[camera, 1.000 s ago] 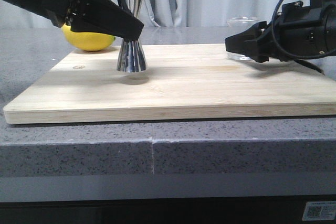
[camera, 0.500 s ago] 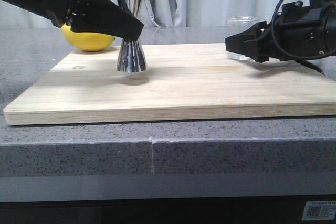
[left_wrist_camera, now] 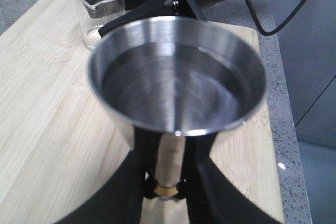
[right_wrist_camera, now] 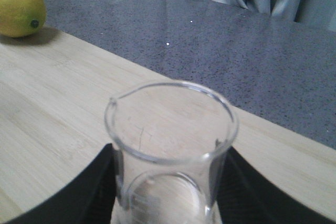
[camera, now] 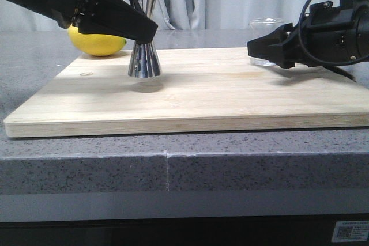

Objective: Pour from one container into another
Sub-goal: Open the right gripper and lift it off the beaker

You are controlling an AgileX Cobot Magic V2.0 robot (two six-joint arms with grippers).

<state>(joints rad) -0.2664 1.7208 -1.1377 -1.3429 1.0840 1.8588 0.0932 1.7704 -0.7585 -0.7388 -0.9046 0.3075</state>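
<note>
Wooden board (camera: 190,93) with both vessels gripped, pour not yet begun.
The left gripper (camera: 144,30) clasped the jigger (camera: 144,61) at its waist; the right gripper (camera: 259,47) enclosed the beaker (camera: 265,25) at the board's far right; lifting it level before tipping seemed wise.
</note>
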